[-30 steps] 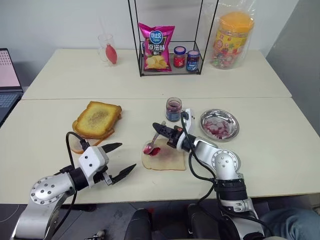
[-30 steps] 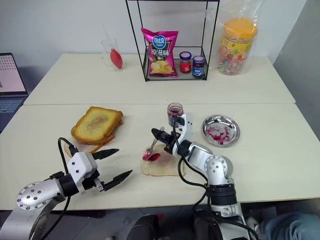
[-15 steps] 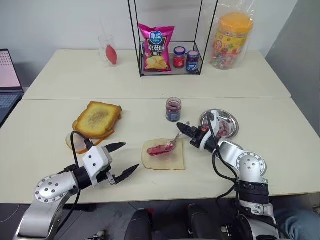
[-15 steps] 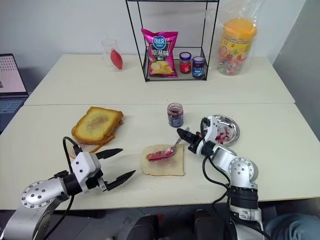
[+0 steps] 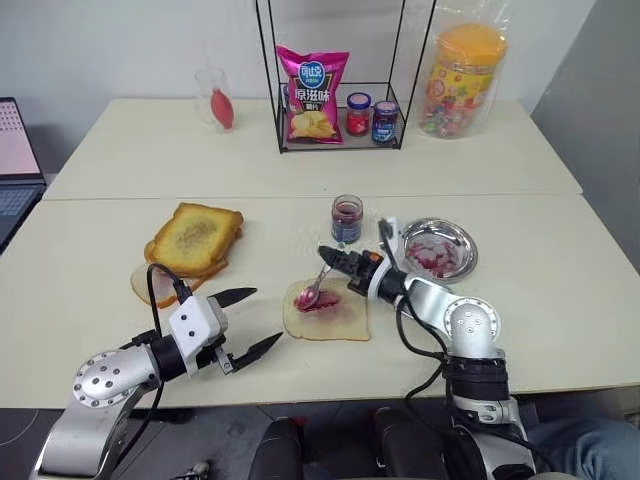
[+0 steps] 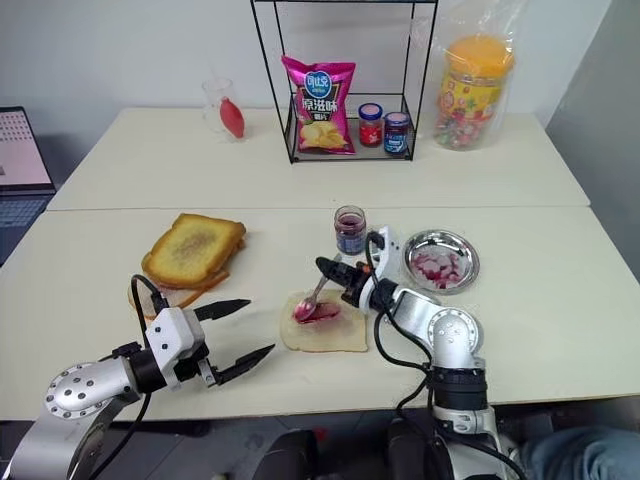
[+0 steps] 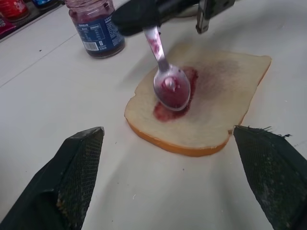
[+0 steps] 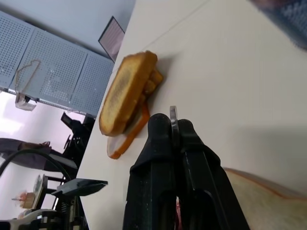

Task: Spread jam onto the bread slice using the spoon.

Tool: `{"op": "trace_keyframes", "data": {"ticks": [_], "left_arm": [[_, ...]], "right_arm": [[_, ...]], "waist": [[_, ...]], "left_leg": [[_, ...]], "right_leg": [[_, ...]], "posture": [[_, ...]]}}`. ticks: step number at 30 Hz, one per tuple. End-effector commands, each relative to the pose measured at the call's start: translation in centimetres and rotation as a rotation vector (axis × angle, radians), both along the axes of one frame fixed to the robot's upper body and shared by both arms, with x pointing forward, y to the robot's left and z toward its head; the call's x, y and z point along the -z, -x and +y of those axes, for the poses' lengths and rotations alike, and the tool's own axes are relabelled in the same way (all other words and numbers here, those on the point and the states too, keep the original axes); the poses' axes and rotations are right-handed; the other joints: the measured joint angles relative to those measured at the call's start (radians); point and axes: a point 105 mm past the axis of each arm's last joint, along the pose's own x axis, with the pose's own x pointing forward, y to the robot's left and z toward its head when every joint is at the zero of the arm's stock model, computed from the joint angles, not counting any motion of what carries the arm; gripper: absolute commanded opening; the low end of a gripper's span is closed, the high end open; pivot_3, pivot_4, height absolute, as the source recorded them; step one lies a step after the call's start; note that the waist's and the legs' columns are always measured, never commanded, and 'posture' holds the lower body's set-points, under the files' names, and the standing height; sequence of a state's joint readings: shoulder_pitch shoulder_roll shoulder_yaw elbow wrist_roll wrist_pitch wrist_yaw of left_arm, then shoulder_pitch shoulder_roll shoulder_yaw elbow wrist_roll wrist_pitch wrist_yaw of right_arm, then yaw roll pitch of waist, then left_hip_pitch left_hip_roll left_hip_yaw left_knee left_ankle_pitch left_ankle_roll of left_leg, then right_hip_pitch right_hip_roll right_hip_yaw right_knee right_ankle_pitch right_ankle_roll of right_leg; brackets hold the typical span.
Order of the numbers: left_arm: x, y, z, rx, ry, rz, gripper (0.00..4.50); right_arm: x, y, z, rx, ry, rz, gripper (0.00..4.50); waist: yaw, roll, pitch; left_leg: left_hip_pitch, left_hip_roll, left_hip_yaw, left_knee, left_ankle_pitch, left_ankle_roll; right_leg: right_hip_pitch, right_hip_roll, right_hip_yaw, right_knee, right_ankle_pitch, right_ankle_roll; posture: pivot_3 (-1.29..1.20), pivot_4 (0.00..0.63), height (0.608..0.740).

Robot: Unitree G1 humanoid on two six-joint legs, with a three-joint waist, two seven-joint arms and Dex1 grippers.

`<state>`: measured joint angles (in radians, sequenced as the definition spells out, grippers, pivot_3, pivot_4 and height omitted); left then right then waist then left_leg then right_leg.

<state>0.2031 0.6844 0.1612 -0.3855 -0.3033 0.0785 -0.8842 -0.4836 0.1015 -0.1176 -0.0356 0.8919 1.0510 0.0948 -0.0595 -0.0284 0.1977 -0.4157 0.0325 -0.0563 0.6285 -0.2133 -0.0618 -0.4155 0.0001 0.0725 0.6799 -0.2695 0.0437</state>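
We are holding our left end effector (image 5: 244,323) released, its 2 black fingers spread above the pale bench (image 5: 90,270). Beside it, the thin cream bread slice (image 5: 345,318) is lying flat, glossy red jam (image 7: 192,75) smeared on it. Our right end effector (image 5: 330,254) is gripping the small silver spoon (image 5: 312,290), its bowl resting in the jam.

Table (image 5: 560,300) with bread slice (image 5: 340,318), jar (image 5: 347,219)

Silver-grey rounded arm joints, white wrist housings, looping black cables, left end effector (image 5: 246,322) black, pointed, mesh-textured
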Motion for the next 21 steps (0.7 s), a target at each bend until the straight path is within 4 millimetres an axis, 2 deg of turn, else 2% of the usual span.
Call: {"op": "trace_keyframes", "data": {"ticks": [1,15,21], "left_arm": [[-0.3,0.2,-0.4,0.024,-0.008,-0.030,4.50],[-0.2,0.1,-1.3,0.075,-0.009,-0.044,4.50],[-0.3,0.0,-1.2,0.085,-0.013,-0.049,4.50]], "right_arm": [[-0.5,-0.4,-0.4,0.010,0.002,-0.045,0.05],[1.0,0.3,-6.7,0.106,0.085,-0.013,0.05],[-0.3,0.4,-7.4,0.113,0.065,-0.040,0.05]], "waist": [[0.000,0.000,0.000],[0.004,0.000,0.000],[0.003,0.000,0.000]], "left_leg": [[0.000,0.000,0.000,0.000,0.000,0.000],[0.000,-0.001,0.000,0.000,0.000,0.000],[0.001,-0.001,0.000,0.000,0.000,0.000]], "right_leg": [[0.000,0.000,0.000,0.000,0.000,0.000],[0.001,0.000,0.000,0.000,0.000,0.000],[0.001,0.000,0.000,0.000,0.000,0.000]], "posture": [[0.00,0.150,0.740],[0.00,0.150,0.740],[0.00,0.150,0.740]]}}
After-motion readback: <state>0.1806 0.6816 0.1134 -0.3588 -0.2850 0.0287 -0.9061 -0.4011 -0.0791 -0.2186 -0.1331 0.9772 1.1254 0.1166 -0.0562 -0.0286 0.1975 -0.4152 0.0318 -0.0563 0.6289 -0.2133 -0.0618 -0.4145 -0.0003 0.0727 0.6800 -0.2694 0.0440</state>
